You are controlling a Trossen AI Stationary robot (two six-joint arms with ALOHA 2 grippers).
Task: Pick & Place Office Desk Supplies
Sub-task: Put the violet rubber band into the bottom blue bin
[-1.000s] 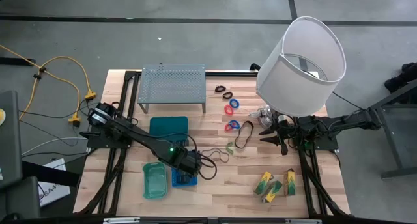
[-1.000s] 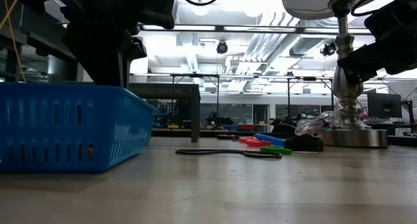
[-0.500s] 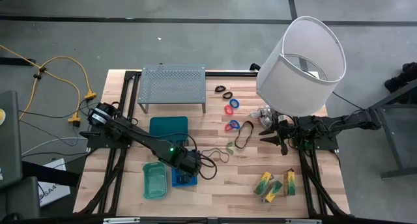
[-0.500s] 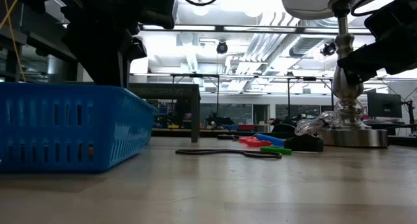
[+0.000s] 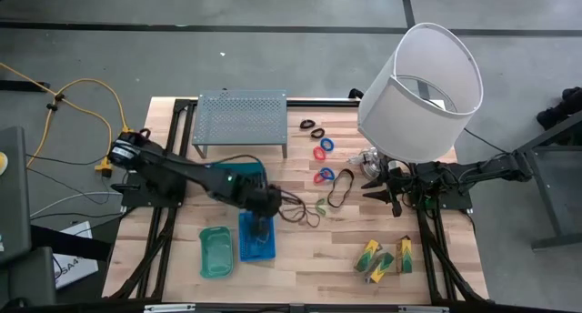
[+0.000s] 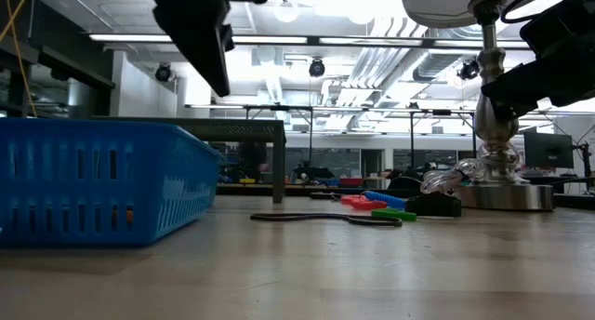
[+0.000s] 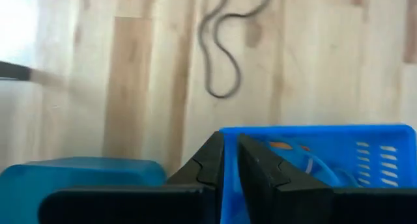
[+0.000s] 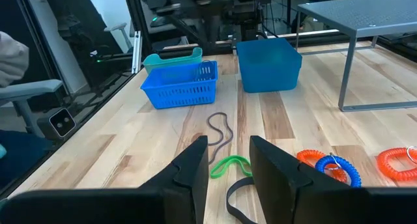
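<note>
My left gripper (image 5: 262,213) hangs shut and empty above the far end of the blue basket (image 5: 257,238); its fingers (image 7: 212,160) show over the basket's rim (image 7: 313,129). Small items lie inside the basket, one of them orange (image 7: 281,146). A thin black loop (image 5: 300,213) lies flat on the table beside it, and shows in the left wrist view (image 7: 221,55). A green band (image 5: 320,206), a black band (image 5: 341,187), red and blue rings (image 5: 324,175) and yellow-green packets (image 5: 382,257) lie further right. My right gripper (image 5: 371,186) waits open by the lamp base, clear of all of them.
A teal tray (image 5: 235,178) and a green tray (image 5: 215,251) flank the basket. A grey perforated rack (image 5: 241,120) stands at the far side. A big white-shaded lamp (image 5: 420,90) stands at the right. More rings (image 5: 323,147) and black loops (image 5: 312,126) lie near the rack.
My left gripper has risen out of the blue basket and drawn a little toward the table's far edge, its arm swinging up with it. The basket and the loose items have stayed where they were.
</note>
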